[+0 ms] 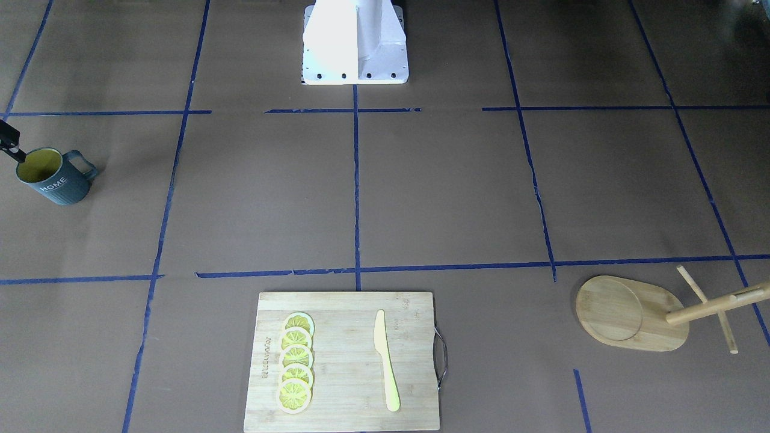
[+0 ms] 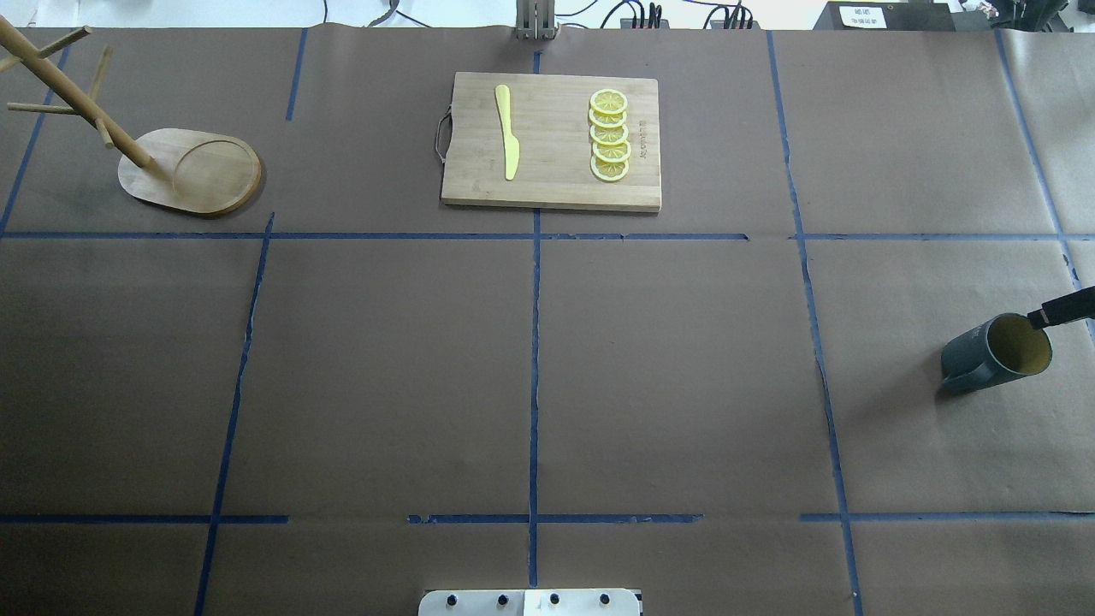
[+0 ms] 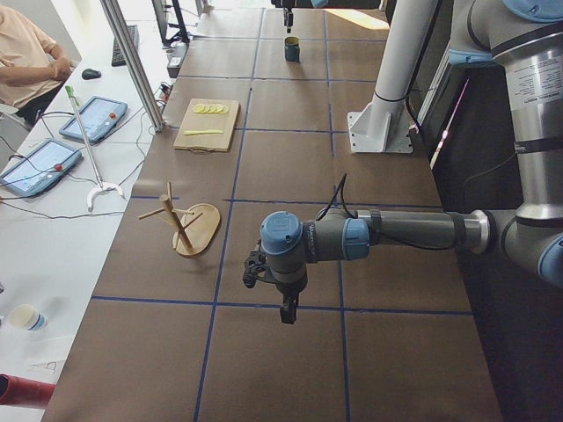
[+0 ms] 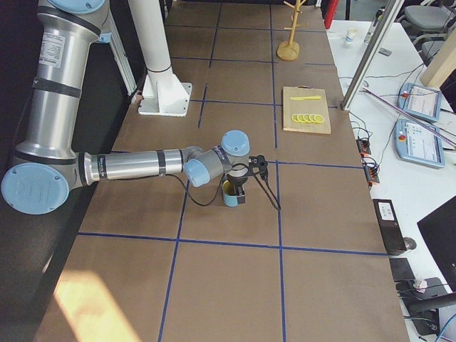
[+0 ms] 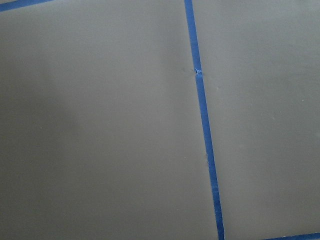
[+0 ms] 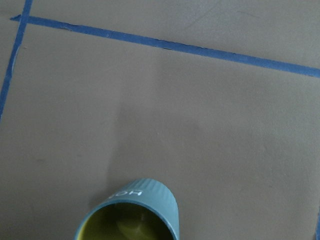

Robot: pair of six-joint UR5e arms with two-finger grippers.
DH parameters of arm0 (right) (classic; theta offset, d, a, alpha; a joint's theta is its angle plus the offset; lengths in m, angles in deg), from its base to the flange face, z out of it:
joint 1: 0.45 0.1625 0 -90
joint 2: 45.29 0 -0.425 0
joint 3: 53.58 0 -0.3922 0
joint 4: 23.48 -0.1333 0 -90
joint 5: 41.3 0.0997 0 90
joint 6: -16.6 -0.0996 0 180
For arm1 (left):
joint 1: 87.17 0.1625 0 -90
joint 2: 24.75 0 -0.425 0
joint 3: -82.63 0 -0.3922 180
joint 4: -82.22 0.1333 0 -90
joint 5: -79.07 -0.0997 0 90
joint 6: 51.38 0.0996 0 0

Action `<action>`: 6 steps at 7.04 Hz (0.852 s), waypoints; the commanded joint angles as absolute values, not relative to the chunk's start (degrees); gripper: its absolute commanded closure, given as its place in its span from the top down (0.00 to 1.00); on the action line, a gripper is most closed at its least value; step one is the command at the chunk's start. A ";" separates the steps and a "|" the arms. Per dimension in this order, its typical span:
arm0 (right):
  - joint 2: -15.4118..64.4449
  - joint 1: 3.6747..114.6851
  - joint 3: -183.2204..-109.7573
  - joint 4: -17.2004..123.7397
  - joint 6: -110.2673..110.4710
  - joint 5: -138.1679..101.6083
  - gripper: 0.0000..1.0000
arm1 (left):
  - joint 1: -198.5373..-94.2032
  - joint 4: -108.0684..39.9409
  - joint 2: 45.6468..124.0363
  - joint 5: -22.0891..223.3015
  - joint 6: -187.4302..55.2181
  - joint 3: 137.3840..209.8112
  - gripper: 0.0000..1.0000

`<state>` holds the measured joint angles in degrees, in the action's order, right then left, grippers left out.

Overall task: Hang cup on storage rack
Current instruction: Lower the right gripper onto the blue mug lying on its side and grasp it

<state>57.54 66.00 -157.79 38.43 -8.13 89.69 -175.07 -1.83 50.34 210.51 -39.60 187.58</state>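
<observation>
The cup (image 1: 54, 177) stands upright at the table's right end, handle toward the middle; it also shows in the overhead view (image 2: 997, 352), the exterior right view (image 4: 230, 194) and the right wrist view (image 6: 132, 212). My right gripper (image 1: 18, 155) hovers over it, with one dark finger (image 2: 1056, 314) reaching down to the cup's rim; the other finger is out of frame, so I cannot tell its state. The storage rack (image 2: 192, 171) stands at the far left corner, pegs bare. My left gripper (image 3: 283, 308) hangs over bare table, seen only from the side; I cannot tell its state.
A bamboo cutting board (image 2: 552, 141) with a yellow knife (image 2: 506, 133) and several lemon slices (image 2: 609, 137) lies at the far middle. The robot's white base (image 1: 355, 42) stands at the near middle. Blue tape lines cross the brown paper.
</observation>
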 commanded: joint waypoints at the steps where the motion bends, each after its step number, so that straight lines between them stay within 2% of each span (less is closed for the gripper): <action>1: 57.80 64.59 -154.31 32.69 -9.15 89.04 1.00 | -175.07 -1.81 50.31 210.47 -39.60 187.66 1.00; 3: 57.72 59.78 -151.77 32.60 -10.72 84.85 0.98 | -175.07 -1.81 50.31 210.56 -39.60 187.66 1.00; 4: 57.72 58.19 -151.76 32.60 -11.78 84.21 0.93 | -175.07 -1.81 50.31 210.47 -39.60 187.66 1.00; 6: 57.72 57.65 -151.84 32.42 -11.52 84.64 0.10 | -175.07 -1.89 50.22 210.47 -39.60 187.83 1.00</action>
